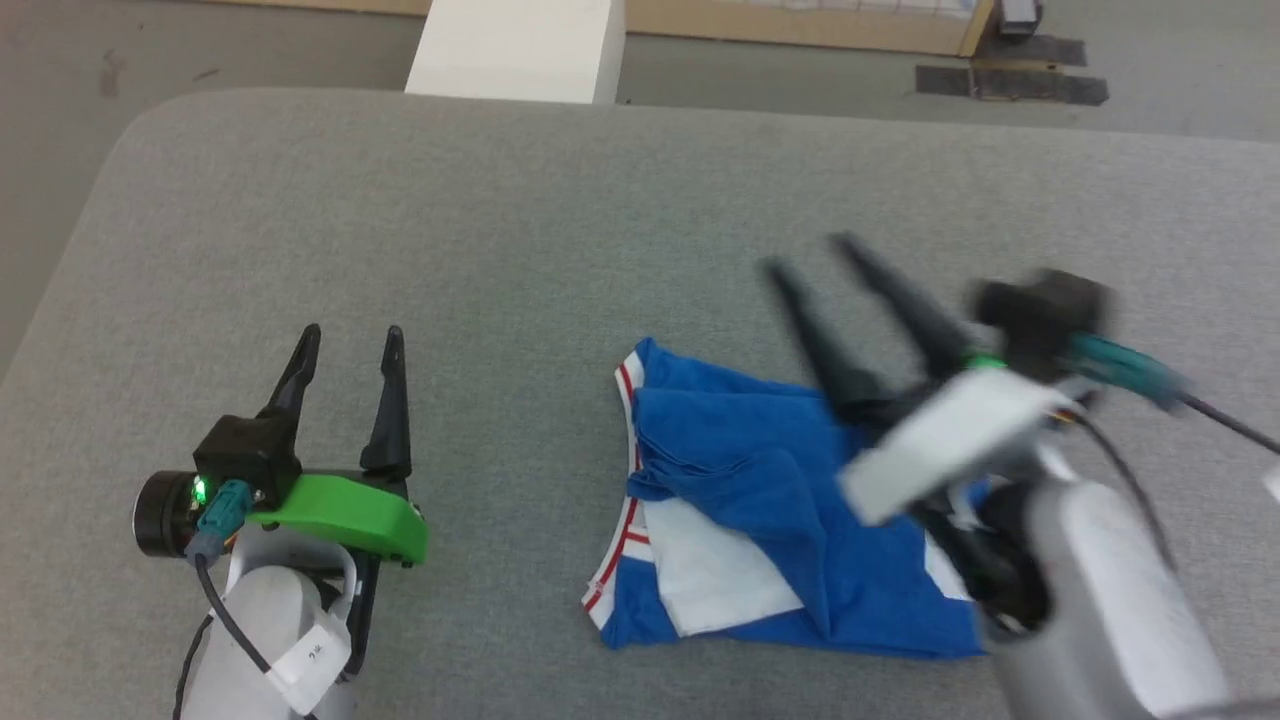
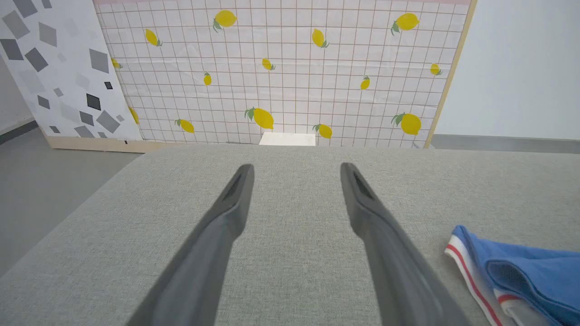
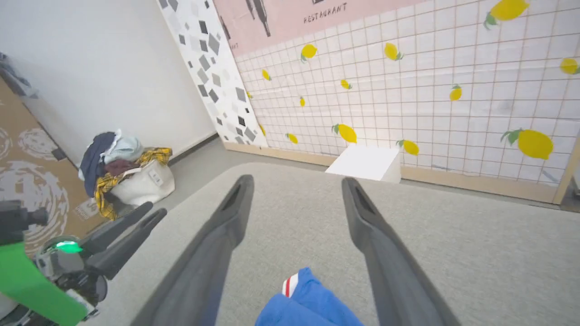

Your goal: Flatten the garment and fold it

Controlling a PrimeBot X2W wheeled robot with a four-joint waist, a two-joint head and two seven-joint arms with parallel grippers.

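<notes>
Because the garment (image 1: 760, 500) lies bunched on the grey tabletop (image 1: 500, 220) rather than spread flat, the coming move turns on which end effector sits closer to it. The right end effector (image 1: 808, 253) hangs directly over the garment's right half. Its two dark fingers are spread wide with nothing between them, and their tips reach past the garment's far edge. In the right wrist view, a blue fold with a scrap of red-and-white trim shows low between those fingers.

The left end effector (image 1: 352, 332) stands well apart from the garment, off its left side, its fingers likewise spread and empty. The garment's striped trim edge is the part facing it. The right arm is therefore clearly the nearer one.

That striped edge runs from near to far along the garment's left side, with a white panel showing at its near left. The heap looks about as wide as it is deep, so its long axis is hard to call, especially as the blurred right arm covers its right edge. My judgement is that each arm should take the side of the garment nearest to it and draw outward.
</notes>
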